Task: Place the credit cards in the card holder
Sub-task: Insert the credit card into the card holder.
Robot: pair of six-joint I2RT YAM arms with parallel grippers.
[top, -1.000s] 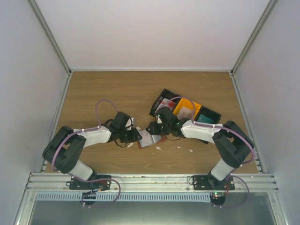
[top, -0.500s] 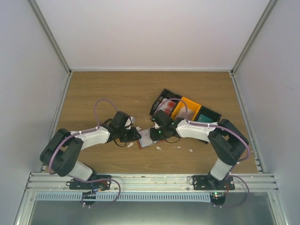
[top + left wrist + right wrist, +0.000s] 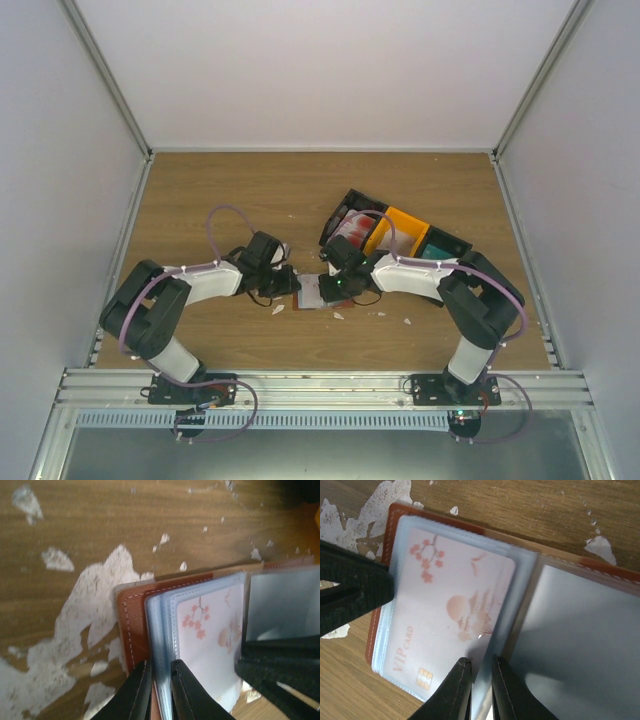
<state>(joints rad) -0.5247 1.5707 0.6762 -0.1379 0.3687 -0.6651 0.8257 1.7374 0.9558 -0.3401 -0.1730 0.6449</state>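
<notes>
The reddish-brown card holder (image 3: 310, 293) lies open on the table between my grippers. My left gripper (image 3: 291, 284) is shut on its left edge, pinching the leather cover (image 3: 132, 611) and the pale blue-grey pockets between the fingers (image 3: 161, 666). A pale pinkish-white card (image 3: 445, 600) marked "VIP CARD" lies in the left pocket and shows in the left wrist view (image 3: 205, 630). My right gripper (image 3: 481, 662) is shut on that card's right edge, near the fold (image 3: 334, 286). A red-and-white card (image 3: 351, 227) and a teal card (image 3: 437, 247) lie in the bin.
A black bin (image 3: 340, 205) with an orange compartment (image 3: 392, 232) stands just behind the right gripper. Small white scraps (image 3: 340, 316) lie near the card holder, and pale worn patches (image 3: 90, 610) mark the wood. Walls enclose the table on three sides.
My right gripper has moved down onto the card holder. My left arm has shifted a little and closed anew on the holder's left edge.
</notes>
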